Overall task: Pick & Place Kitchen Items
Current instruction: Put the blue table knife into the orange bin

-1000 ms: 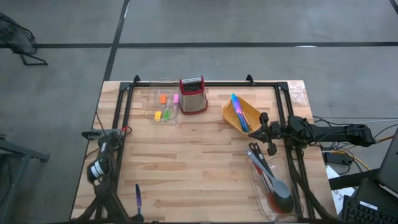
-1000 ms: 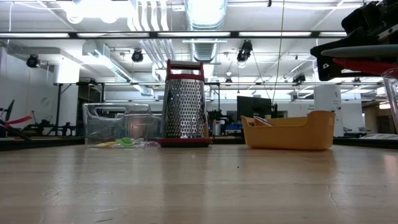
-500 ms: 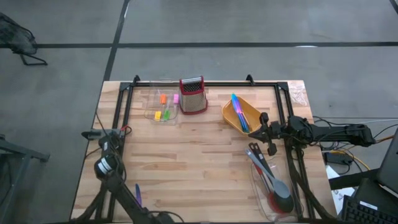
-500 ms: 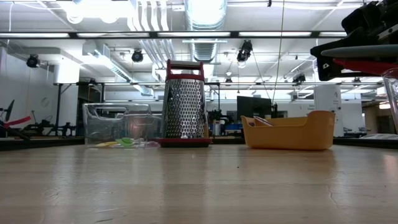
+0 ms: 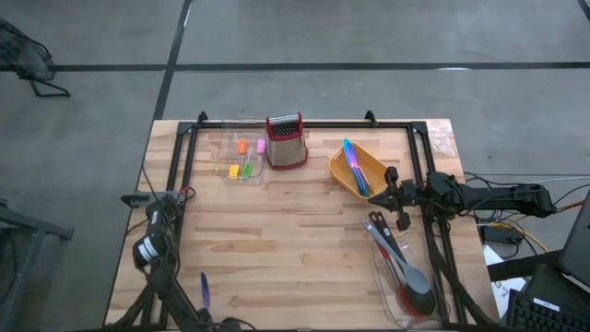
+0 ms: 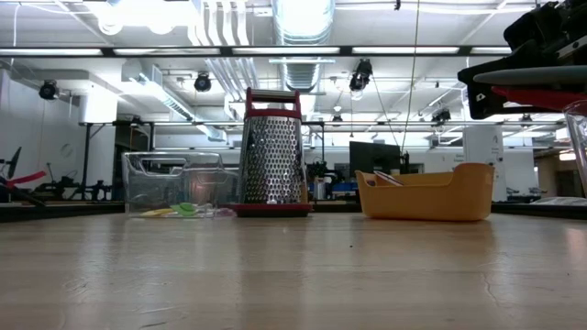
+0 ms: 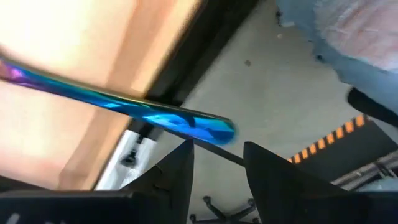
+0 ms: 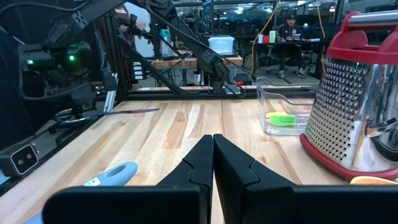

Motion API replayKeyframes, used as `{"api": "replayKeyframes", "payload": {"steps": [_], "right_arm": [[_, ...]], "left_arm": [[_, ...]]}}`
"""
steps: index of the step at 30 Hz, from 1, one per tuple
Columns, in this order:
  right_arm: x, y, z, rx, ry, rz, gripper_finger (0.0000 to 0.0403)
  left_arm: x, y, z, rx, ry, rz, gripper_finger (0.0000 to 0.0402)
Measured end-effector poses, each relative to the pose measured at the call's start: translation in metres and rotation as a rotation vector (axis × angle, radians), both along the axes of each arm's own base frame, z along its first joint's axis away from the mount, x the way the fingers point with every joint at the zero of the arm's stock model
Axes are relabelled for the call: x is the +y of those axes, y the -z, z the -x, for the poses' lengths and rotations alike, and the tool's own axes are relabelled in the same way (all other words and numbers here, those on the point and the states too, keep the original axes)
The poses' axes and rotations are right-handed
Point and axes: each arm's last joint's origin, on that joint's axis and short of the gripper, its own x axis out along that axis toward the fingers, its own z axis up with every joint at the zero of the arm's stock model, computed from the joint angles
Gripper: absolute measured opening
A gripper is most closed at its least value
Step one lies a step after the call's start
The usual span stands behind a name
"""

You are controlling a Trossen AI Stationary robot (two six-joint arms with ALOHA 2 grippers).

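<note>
A slim blue-purple utensil (image 5: 204,293) lies flat on the wood table near its near-left edge; it also shows in the left wrist view (image 7: 124,106). My left gripper (image 7: 217,152) is open just short of the utensil's blue end, over the table's near edge. My right gripper (image 5: 385,195) is shut and empty beside the orange tray (image 5: 371,166), which holds blue and purple utensils (image 5: 353,164). Small orange, yellow, pink and green pieces (image 5: 243,159) lie in a clear bin at the far left. Black and grey spoons (image 5: 401,267) lie in a clear bin at the near right.
The red-topped steel grater (image 5: 286,140) stands at the far edge between the clear bin and the orange tray. A black frame (image 5: 184,166) runs along the table's left, far and right sides. The middle of the table (image 5: 295,231) is bare wood.
My left arm has swung a little toward the table's right edge and back near the near-left corner. The blue-purple utensil lies where it lay.
</note>
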Motion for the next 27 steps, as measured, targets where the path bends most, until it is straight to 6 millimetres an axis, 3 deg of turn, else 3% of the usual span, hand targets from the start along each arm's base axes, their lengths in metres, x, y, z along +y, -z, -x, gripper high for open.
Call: {"api": "replayKeyframes", "payload": {"steps": [15, 22, 27], "right_arm": [[0.000, 0.000, 0.000, 0.000, 0.000, 0.000, 0.0008], [0.000, 0.000, 0.000, 0.000, 0.000, 0.000, 0.0008], [0.000, 0.000, 0.000, 0.000, 0.000, 0.000, 0.0008]], "left_arm": [[-0.007, 0.006, 0.016, 0.005, 0.055, -0.013, 0.0147], [-0.013, 0.005, 0.016, -0.028, 0.098, 0.063, 0.0147], [-0.023, 0.004, 0.026, -0.049, 0.185, 0.119, 0.0147]]}}
